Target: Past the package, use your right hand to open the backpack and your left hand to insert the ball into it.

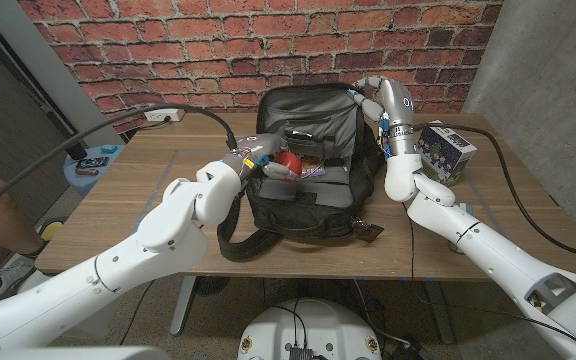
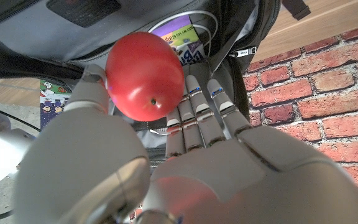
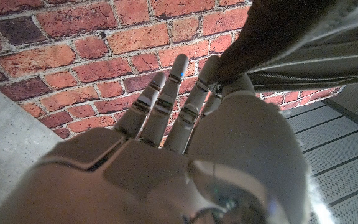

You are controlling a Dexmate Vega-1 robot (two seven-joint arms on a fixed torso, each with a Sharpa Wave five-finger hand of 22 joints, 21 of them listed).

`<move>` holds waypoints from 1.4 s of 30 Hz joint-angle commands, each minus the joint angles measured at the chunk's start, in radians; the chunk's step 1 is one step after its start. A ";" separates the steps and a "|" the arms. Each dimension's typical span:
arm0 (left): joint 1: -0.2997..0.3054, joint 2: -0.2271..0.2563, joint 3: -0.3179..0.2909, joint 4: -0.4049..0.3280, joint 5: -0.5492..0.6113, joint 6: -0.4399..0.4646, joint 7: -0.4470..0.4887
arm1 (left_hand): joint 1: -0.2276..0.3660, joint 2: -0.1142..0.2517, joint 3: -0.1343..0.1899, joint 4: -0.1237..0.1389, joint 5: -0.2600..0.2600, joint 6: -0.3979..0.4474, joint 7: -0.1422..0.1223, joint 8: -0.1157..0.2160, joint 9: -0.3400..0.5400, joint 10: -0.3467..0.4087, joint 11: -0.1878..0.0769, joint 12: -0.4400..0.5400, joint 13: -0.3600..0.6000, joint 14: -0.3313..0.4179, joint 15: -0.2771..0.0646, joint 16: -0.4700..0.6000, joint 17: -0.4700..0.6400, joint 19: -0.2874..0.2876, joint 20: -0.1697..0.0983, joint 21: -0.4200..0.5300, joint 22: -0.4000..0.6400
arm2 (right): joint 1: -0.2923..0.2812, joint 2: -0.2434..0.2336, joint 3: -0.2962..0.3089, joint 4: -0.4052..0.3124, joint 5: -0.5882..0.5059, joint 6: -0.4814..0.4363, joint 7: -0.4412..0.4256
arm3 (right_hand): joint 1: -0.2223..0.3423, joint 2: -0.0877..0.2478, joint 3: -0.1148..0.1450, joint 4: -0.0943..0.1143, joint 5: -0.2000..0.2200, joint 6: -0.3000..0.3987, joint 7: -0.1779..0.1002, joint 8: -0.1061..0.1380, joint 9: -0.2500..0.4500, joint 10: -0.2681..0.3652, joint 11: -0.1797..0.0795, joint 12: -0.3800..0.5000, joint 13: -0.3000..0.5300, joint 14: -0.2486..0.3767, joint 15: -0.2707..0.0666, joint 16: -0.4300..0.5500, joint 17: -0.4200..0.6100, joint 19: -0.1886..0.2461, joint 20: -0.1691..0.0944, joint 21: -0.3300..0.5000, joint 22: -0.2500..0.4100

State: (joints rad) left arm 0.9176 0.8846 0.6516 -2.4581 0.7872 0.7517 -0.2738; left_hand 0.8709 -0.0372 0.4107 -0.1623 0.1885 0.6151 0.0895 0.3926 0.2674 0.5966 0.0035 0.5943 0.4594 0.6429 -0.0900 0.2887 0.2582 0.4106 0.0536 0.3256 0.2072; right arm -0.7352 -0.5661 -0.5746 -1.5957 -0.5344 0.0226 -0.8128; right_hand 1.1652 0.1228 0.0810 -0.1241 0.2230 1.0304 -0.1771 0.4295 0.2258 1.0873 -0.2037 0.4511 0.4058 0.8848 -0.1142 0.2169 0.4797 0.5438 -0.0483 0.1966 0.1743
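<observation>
Item 1, lower left to centre of the head view: the robot's left hand (image 1: 258, 160), white and grey, reached in from the lower left corner. Its fingers (image 2: 194, 102) and thumb were closed around the glossy red ball (image 1: 287, 163). In the left wrist view the ball (image 2: 145, 76) sat against the fingers with a small dark dimple on its lower face; it read as slightly egg-shaped, its long axis, as far as could be judged, running up and down that frame. The ball stood at the mouth of the bag, at or just inside the opening, not yet released. The grip appeared meant to carry it past the rim.

Item 2, centre: the black fabric backpack (image 1: 308, 150) stood on the wooden bench (image 1: 148, 190), its flap raised toward the brick wall, its mouth facing the camera. A purple printed packet (image 2: 179, 43) and a white cable lay inside.

Item 3, right of centre: the right hand (image 1: 373, 100), white and grey, was at the upper right edge of the flap. In the right wrist view its fingers (image 3: 166, 99) ran nearly straight, and dark fabric passed between thumb and fingers, so it pinched the flap, presumably to keep the mouth open.

Item 4, right: a small printed cardboard package (image 1: 446, 150) stood beside the right forearm, apart from the bag.
</observation>
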 commanded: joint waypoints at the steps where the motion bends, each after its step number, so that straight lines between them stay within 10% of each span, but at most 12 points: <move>1: 0.008 -0.020 0.006 -0.014 0.011 0.008 -0.026 | 0.082 0.096 0.000 0.004 0.007 0.145 -0.059 0.005 0.003 0.144 -0.138 0.002 0.143 0.018 -0.019 0.007 0.003 -0.003 -0.004 0.004 0.002 | -0.001 -0.004 0.001 0.002 0.005 0.004 0.008 | 0.012 0.020 -0.001 0.000 0.003 0.009 -0.010 0.008 0.004 0.007 0.000 0.000 0.002 0.002 -0.125 -0.001 0.003 -0.005 -0.091 0.004 0.002; 42: -0.076 -0.145 0.082 0.121 0.056 -0.054 -0.066 | 0.078 0.098 -0.006 0.009 0.009 0.103 -0.060 -0.011 -0.001 0.073 -0.106 -0.025 0.170 -0.030 0.007 -0.014 0.014 -0.035 0.006 0.002 0.004 | -0.055 -0.032 0.034 -0.023 0.033 0.014 0.017 | 0.014 0.021 -0.002 0.000 0.003 0.008 -0.010 0.007 0.004 0.008 0.000 -0.003 0.004 0.001 -0.125 -0.001 0.004 -0.007 -0.090 0.004 0.002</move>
State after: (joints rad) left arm 0.8611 0.7583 0.7205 -2.3604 0.8458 0.6945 -0.2998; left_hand 0.8709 -0.0372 0.4023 -0.1624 0.1924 0.6151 0.0894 0.3869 0.2665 0.5860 -0.0076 0.5756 0.4744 0.6307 -0.0860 0.2814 0.2700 0.3849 0.0575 0.3292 0.2069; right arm -0.7868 -0.5943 -0.5454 -1.6230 -0.5073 0.0276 -0.8021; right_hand 1.1705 0.1313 0.0810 -0.1240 0.2232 1.0304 -0.1771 0.4319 0.2253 1.0873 -0.2037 0.4473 0.4060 0.8848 -0.1142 0.2169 0.4797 0.5402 -0.0519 0.1966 0.1743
